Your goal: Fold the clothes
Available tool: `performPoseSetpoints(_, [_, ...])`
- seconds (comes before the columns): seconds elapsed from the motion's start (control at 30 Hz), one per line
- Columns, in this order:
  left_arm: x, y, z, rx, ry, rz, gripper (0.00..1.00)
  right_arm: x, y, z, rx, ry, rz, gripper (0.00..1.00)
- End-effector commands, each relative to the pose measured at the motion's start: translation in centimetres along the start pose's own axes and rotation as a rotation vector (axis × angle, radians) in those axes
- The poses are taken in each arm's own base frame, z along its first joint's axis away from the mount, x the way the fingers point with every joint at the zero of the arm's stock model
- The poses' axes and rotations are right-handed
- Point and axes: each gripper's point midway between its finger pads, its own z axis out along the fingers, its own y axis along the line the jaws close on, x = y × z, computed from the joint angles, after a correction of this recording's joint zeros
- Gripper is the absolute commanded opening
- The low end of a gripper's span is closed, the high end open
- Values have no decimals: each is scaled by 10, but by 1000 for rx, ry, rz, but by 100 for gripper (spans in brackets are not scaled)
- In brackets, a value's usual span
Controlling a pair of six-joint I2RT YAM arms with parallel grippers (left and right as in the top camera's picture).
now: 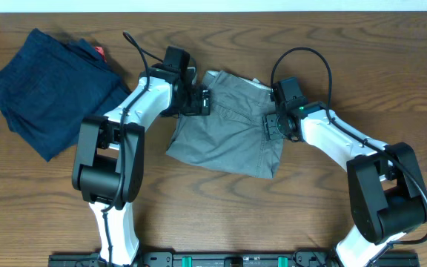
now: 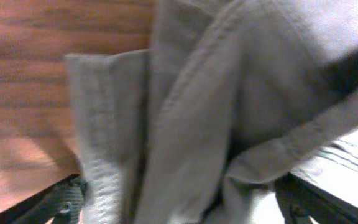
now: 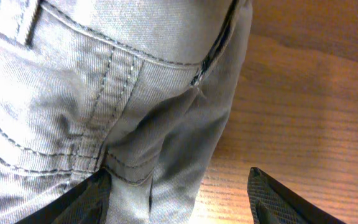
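The grey-taupe shorts (image 1: 224,126) lie wrinkled and partly folded at the table's middle. My left gripper (image 1: 201,101) is at their upper left edge. In the left wrist view its jaws (image 2: 188,205) are spread wide, with bunched fabric and a stitched hem (image 2: 191,112) between them. My right gripper (image 1: 273,124) is at the shorts' right edge. In the right wrist view its jaws (image 3: 179,199) are open, with the seamed fabric edge (image 3: 135,124) by the left finger and bare wood by the right.
A dark navy folded garment (image 1: 50,89) with a red tag (image 1: 99,52) lies at the far left. The wooden table (image 1: 391,74) shows around the shorts. Both arm bases stand at the front edge.
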Motion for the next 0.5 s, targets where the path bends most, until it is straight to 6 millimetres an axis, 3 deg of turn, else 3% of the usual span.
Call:
performPoseSetpoints(0.0, [21, -24, 17, 158, 96, 27, 92, 9, 3, 6, -6, 29, -25, 69])
performPoseSetpoints(0.13, [28, -41, 20, 212, 123, 46, 65, 9, 3, 6, -6, 30, -25, 69])
performPoseSetpoints(0.33, [25, -47, 17, 218, 108, 68, 10, 13, 2, 5, -3, 45, -25, 70])
performPoseSetpoints(0.47, [4, -36, -11, 187, 34, 69, 6, 11, -3, -5, 4, 38, 4, 71])
